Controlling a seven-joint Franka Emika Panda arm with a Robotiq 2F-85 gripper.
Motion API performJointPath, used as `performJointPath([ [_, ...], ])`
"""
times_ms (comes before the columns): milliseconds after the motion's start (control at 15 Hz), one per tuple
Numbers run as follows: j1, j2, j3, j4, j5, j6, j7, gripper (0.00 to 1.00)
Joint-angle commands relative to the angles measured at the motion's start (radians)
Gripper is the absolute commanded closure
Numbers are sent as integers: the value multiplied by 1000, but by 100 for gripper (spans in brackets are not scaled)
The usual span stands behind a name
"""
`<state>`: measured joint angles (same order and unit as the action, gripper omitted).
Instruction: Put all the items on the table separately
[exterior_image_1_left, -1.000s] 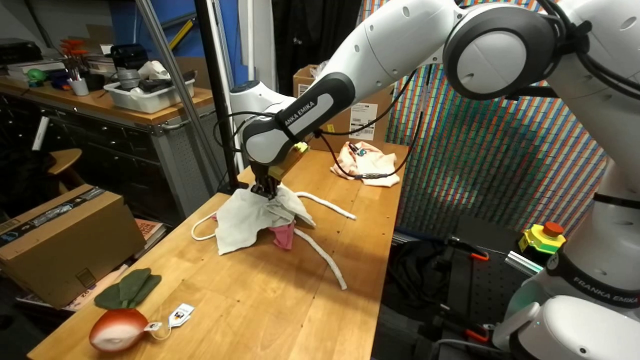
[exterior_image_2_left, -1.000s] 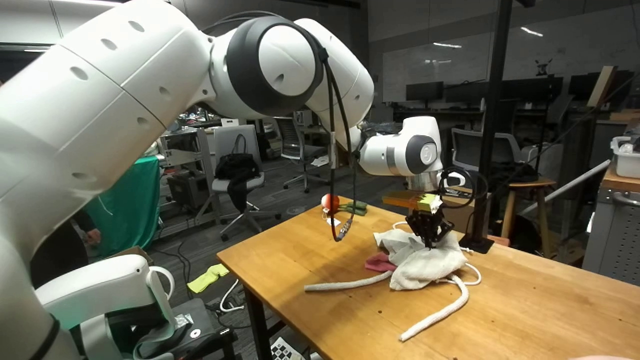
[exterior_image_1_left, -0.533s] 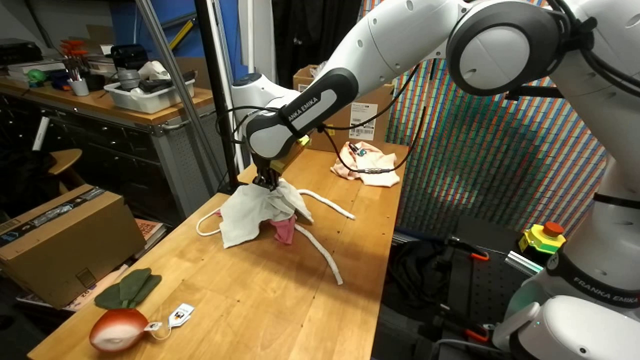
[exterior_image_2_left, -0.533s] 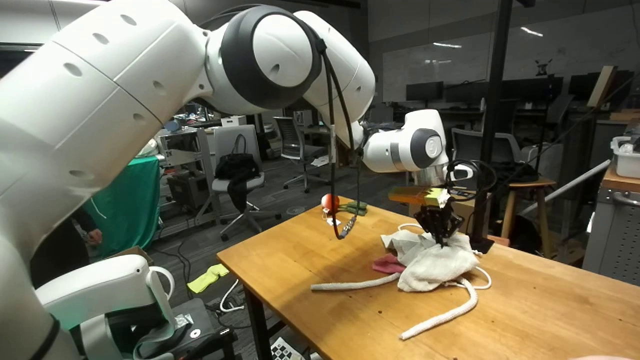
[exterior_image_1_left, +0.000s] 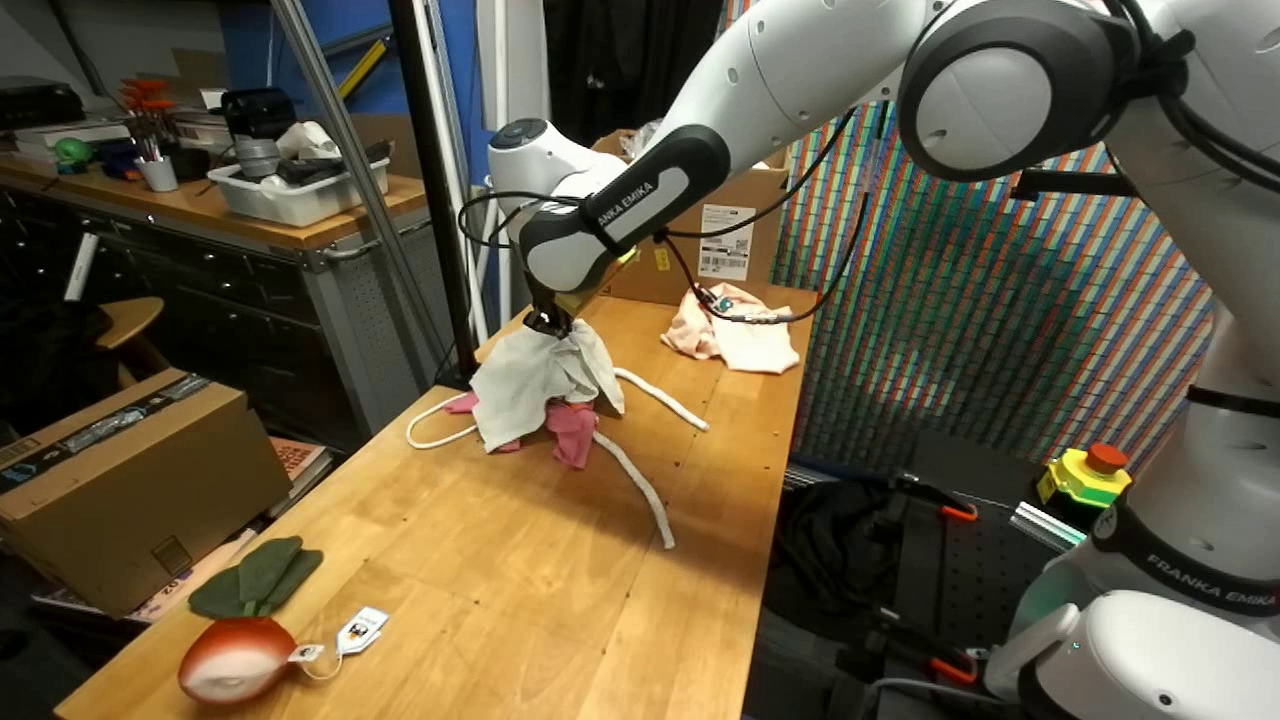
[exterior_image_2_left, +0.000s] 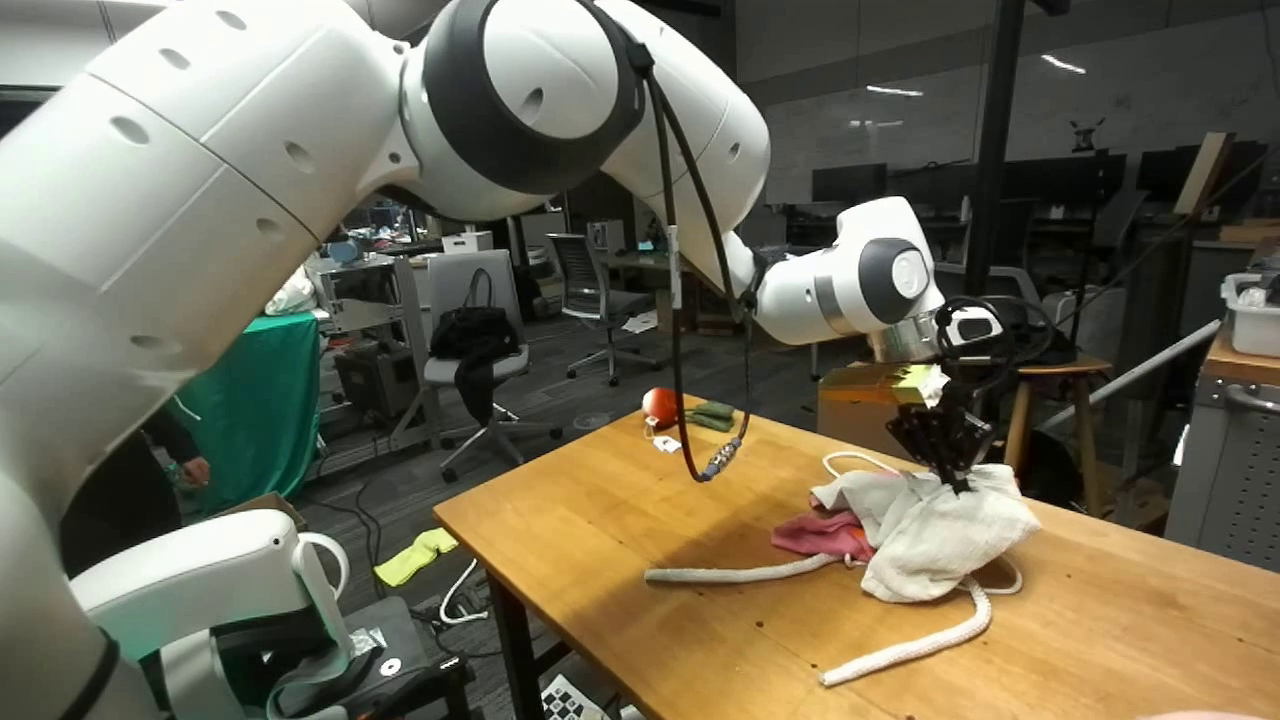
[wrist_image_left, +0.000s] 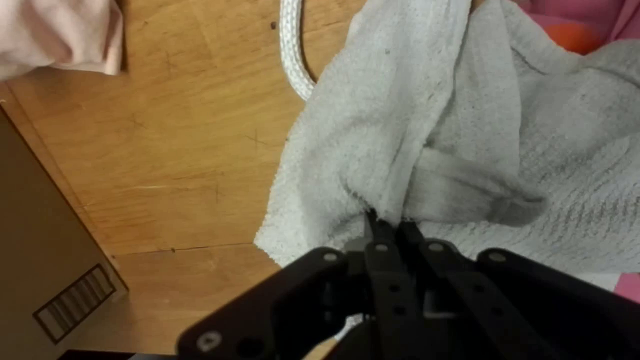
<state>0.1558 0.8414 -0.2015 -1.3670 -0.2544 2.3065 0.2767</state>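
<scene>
White cloth (exterior_image_2_left: 925, 545) had shifted away from tagged ball (exterior_image_1_left: 238, 660), pinched in closed fingers (wrist_image_left: 382, 265); we judged ball clear, pink cloth (exterior_image_2_left: 815, 535) and rope (exterior_image_2_left: 910, 651) unseparated.

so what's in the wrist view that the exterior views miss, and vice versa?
Only the wrist view: a barred print near a corner of the cardboard box, and the fingertips close up, side by side on a fold of the white cloth.

Only the exterior views: the white arm, the red-orange ball and the dark green cloth next to it.

Shared: the gripper pinching the white cloth, the deep pink cloth showing past its edges, thick white rope and the table.
</scene>
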Motion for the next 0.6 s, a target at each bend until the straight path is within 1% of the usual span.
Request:
performJointPath([
  [0,6,-80,-28,-71,-31,57,67,96],
  [333,4,-121,-68,-75,-45,111,141,96],
  [533,1,-109,-99,-45,-52,151,197,96],
])
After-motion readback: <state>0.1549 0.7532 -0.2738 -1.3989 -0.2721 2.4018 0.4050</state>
